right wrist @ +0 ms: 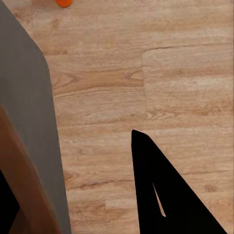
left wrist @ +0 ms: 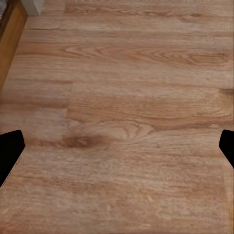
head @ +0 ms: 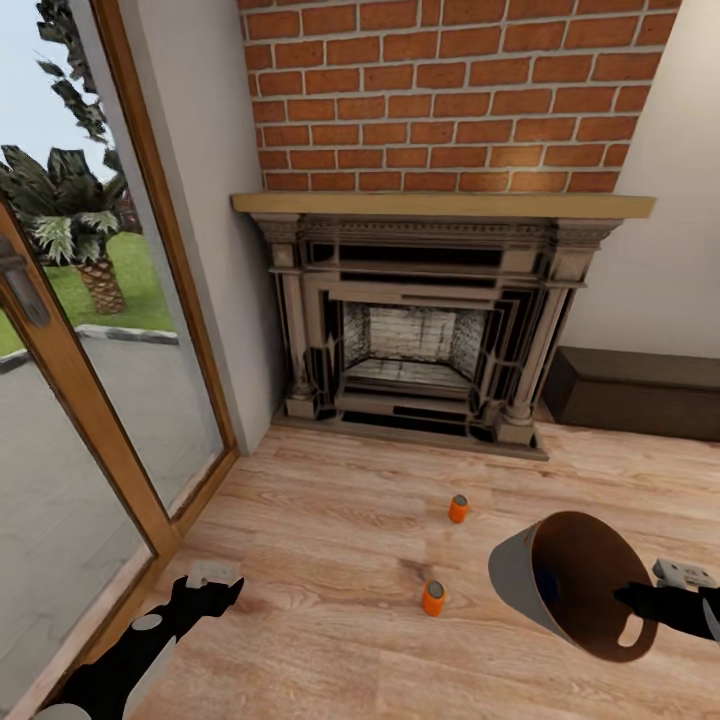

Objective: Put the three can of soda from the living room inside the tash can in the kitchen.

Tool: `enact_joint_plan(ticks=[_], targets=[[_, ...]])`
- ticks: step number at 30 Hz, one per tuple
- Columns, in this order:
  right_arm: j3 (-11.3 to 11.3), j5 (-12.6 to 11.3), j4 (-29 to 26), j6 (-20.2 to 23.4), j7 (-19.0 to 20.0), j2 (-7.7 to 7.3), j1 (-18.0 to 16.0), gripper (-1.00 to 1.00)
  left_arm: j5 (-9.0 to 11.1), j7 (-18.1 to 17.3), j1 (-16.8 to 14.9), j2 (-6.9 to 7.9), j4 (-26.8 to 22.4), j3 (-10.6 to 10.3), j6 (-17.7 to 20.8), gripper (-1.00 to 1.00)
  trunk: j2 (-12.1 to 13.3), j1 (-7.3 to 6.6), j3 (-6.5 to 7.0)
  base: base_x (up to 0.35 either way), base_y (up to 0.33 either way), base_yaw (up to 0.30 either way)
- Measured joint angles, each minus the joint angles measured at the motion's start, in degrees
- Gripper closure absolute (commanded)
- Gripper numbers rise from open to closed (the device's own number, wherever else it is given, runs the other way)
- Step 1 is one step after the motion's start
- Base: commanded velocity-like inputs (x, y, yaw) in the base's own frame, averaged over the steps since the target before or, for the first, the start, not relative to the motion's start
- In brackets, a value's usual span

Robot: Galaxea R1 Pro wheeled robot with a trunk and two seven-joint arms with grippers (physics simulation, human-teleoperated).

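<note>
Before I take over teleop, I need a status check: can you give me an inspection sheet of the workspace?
Surface: wood floor, bare around the cans.
Job's things: two cans upright on the floor, far can, near can; bin held tilted, off the floor.
Clutter: nothing seen.
Grippers: left gripper open and empty; right gripper shut on the bin's rim.
Cables: nothing seen.
Surroundings: brick fireplace, glass door, dark bench.

Red-brick fireplace (head: 430, 330), light wood floor (head: 330, 560), tall window (head: 90, 330) onto a garden.
</note>
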Motion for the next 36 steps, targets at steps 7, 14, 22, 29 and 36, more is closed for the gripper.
enact_joint_plan(ticks=[7, 14, 22, 29, 36], targets=[[0.2, 0.1, 0.0, -0.2, -0.2, 0.1, 0.1, 1.0, 0.1, 0.1, 0.0, 0.0, 0.0, 0.0, 0.0, -1.0, 0.0, 0.0, 0.0, 0.052, 0.06, 0.0], [0.3, 0.2, 0.0, -0.1, -0.3, 0.4, 0.1, 1.0, 0.1, 0.1, 0.0, 0.0, 0.0, 0.0, 0.0, -1.0, 0.0, 0.0, 0.0, 0.02, 0.019, 0.0], [0.2, 0.1, 0.0, -0.2, -0.6, 1.18, 0.1, 1.0, 0.0, 0.3, 0.0, 0.0, 0.1, 0.0, 0.2, -1.0, 0.0, 0.0, 0.0, 0.248, 0.181, -0.186], [0.1, -0.2, 0.0, -0.3, -0.6, 1.2, 0.1, 1.0, -0.1, 0.4, 0.0, 0.0, 0.1, 0.0, 0.2, -1.0, 0.0, 0.0, 0.05, 0.302, -0.011, -0.248], [0.0, 0.0, 0.0, -0.4, -0.6, 1.2, 0.1, 1.0, -0.1, 0.5, 0.0, 0.0, 0.0, -0.1, 0.1, -1.0, 0.0, 0.0, 0.2, 0.212, -0.201, -0.251]])
